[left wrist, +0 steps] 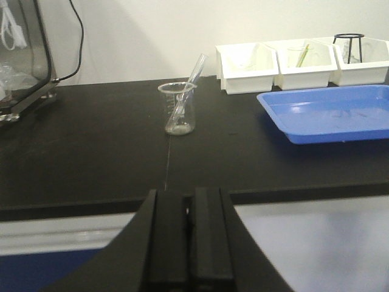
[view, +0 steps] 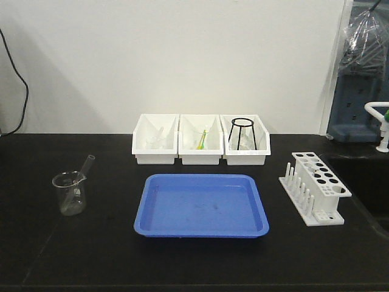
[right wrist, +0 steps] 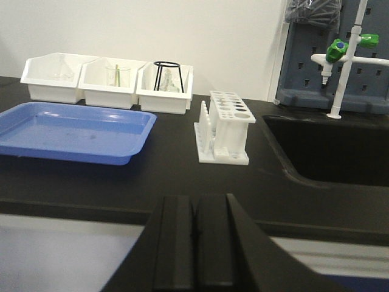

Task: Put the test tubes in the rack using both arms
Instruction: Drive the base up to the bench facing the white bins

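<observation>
- Left gripper (left wrist: 188,204): jaws pressed together, gripping nothing, hanging short of the table (left wrist: 91,152).
- Right gripper (right wrist: 196,207): jaws likewise together, nothing between them.
- One tube (view: 87,167) leans in the beaker (view: 68,198), far left on the table.
- Rack (view: 316,188) stands upright, right of the blue tray (view: 200,230), well apart from the tube.

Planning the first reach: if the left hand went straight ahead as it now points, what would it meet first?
Likely the beaker holding a test tube, if the hand clears the table edge; height is unclear.
</observation>
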`<state>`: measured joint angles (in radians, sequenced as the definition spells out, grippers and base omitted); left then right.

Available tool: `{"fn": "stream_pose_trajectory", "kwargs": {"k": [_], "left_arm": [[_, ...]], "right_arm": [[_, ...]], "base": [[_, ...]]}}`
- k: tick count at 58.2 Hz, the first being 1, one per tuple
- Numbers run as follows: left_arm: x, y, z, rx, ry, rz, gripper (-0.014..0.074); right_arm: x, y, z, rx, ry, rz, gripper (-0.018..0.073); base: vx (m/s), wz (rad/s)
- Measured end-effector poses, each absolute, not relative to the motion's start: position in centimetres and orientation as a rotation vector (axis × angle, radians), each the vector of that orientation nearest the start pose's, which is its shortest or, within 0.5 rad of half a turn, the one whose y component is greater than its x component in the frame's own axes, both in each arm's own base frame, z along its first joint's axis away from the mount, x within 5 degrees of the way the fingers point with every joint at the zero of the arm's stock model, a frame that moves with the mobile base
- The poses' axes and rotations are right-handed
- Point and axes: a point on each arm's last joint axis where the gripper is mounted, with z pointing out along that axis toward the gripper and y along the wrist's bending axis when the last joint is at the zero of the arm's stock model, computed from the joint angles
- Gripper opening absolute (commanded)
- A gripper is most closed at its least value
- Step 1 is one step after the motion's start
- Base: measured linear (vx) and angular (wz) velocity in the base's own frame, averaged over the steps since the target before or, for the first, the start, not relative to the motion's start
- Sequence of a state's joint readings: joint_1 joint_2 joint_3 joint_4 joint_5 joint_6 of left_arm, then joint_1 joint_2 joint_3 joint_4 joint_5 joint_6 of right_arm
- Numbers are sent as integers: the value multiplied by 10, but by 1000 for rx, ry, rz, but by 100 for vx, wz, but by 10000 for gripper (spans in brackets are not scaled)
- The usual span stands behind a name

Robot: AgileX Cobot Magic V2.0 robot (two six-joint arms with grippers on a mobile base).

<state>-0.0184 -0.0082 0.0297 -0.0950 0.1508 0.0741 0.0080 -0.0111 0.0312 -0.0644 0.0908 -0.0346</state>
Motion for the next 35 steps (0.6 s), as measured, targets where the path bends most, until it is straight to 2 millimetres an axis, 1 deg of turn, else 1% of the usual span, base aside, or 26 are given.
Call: {"fn": "stream_pose_trajectory", "kwargs": {"k": [35], "left_arm": [[57,-2,190,10,1655,-41,-21]], "right_arm": [[57,0,195,-81,1593,-75,-7]], "base": [[34,-4]]}}
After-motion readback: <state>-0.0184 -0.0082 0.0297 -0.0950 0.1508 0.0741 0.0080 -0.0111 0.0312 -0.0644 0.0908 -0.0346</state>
